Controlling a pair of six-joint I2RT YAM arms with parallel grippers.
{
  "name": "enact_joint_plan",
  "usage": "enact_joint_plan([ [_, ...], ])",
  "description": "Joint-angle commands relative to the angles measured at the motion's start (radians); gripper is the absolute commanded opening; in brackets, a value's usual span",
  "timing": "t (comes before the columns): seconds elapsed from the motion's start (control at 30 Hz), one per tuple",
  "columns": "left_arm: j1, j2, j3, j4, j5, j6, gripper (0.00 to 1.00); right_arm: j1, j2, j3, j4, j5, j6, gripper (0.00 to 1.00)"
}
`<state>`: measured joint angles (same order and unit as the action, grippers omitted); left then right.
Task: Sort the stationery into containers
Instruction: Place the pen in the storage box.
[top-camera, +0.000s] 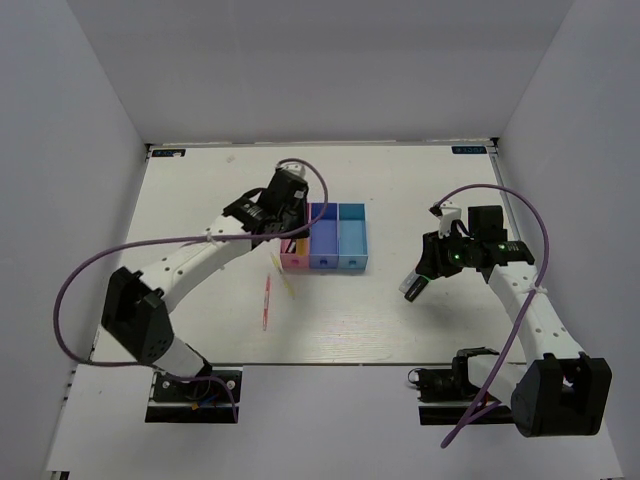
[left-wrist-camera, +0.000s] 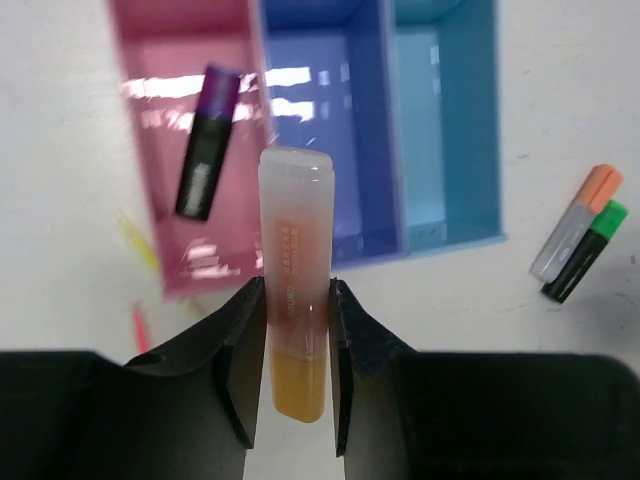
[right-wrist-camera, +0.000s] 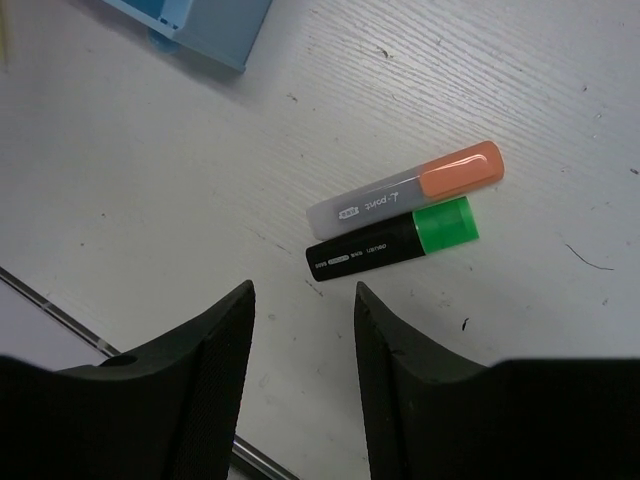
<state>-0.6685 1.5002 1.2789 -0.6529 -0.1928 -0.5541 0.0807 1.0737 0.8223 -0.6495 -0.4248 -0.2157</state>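
Listing items on the white tabletop (top-camera: 350, 320): three open bins joined in a row, a pink bin (left-wrist-camera: 165, 35), a blue bin (left-wrist-camera: 320, 140) and a teal bin (left-wrist-camera: 440, 120), stand near the middle. Pink bin: one dark purple marker (left-wrist-camera: 207, 143), lying aslant on its floor. Blue and teal bins: only bare floor shows in the left wrist view. Left jaws: closed on both sides of a clear marker (left-wrist-camera: 296, 290) with an orange cap, gripped at mid-body; the end without the cap points at the bins and overlaps the wall between pink and blue, and whether it touches that wall cannot be told. Loose on the tabletop just left of the bins' near end: a thin red-pink pen (top-camera: 266, 302) and a thin pale-yellow pen (top-camera: 286, 277), lying close together. Right of the bins: a grey marker with an orange cap (right-wrist-camera: 405, 190) and a black marker with a green cap (right-wrist-camera: 390, 242), side by side and touching, caps at the same end. Right jaws: parted with nothing between them, poised above the tabletop just short of this pair.
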Motion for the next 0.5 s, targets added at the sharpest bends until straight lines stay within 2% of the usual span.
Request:
enact_joint_plan([
  [0.0, -0.023, 0.097, 0.114, 0.088, 0.045, 0.078, 0.0, 0.001, 0.012, 0.029, -0.001, 0.009, 0.006, 0.48],
  [0.23, -0.042, 0.287, 0.284, 0.07, 0.036, 0.12, 0.01, -0.002, 0.006, 0.031, 0.004, 0.024, 0.003, 0.49],
  [0.3, -0.039, 0.308, 0.287, 0.076, 0.033, 0.114, 0.01, 0.001, 0.006, 0.031, 0.004, 0.027, 0.002, 0.58],
  [0.47, -0.043, 0.319, 0.273, 0.099, 0.036, 0.109, 0.01, -0.001, 0.014, 0.034, 0.002, 0.032, 0.001, 0.59],
])
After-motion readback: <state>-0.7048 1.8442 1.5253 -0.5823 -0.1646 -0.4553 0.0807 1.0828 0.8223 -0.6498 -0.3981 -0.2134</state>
